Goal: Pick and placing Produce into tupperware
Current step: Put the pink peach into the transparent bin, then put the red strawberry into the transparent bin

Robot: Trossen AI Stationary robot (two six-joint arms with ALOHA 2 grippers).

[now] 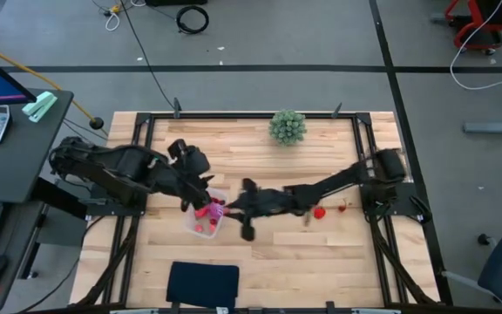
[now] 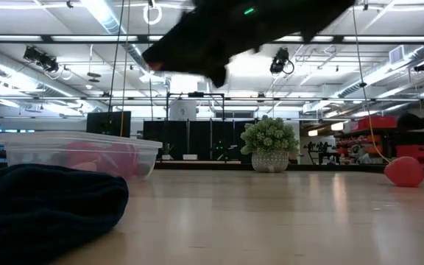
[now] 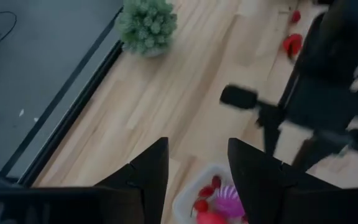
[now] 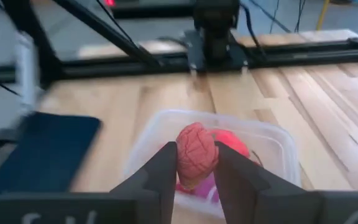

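Table [image 1: 321, 253] pale wood planks, light sheen. Tub [image 4: 272, 140] clear smooth plastic. Pink-red fruit [image 4: 196, 152] matt, bumpy skin, between matt black pincer [image 4: 194, 171] fingers. Pad [image 1: 202, 283] dark matt cloth.

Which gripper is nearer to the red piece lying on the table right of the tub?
The right. The right gripper, holding a pink-red piece, is by the tub, between the left gripper and that red piece.
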